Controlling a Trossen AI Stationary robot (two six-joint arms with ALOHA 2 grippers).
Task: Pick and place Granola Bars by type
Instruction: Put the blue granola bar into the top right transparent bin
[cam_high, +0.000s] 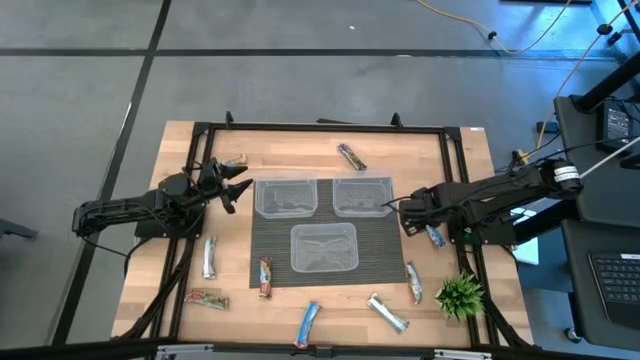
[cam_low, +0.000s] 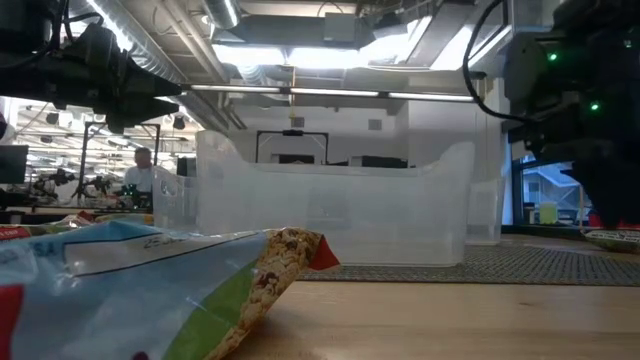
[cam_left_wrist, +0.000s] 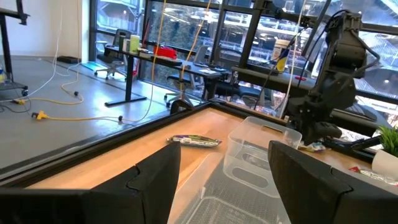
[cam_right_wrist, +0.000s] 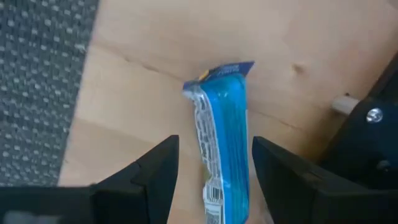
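Note:
Several foil-wrapped granola bars lie flat on the wooden table. A blue bar (cam_right_wrist: 224, 137) lies on the wood just right of the dark mat, and it also shows in the high view (cam_high: 435, 237). My right gripper (cam_right_wrist: 214, 180) is open above it and points down, one finger on either side of the bar, with a little wood showing between each finger and the wrapper. My left gripper (cam_high: 236, 186) is open and empty, held above the table left of the far-left tub (cam_high: 286, 196), near a pale bar (cam_high: 235, 160).
Three clear tubs stand on the mat (cam_high: 262, 250): two at the far side, one nearer (cam_high: 323, 247). Other bars lie at the far edge (cam_high: 350, 156), on the left (cam_high: 209, 257), and along the near edge (cam_high: 308, 325). A potted plant (cam_high: 460, 295) stands at the near right.

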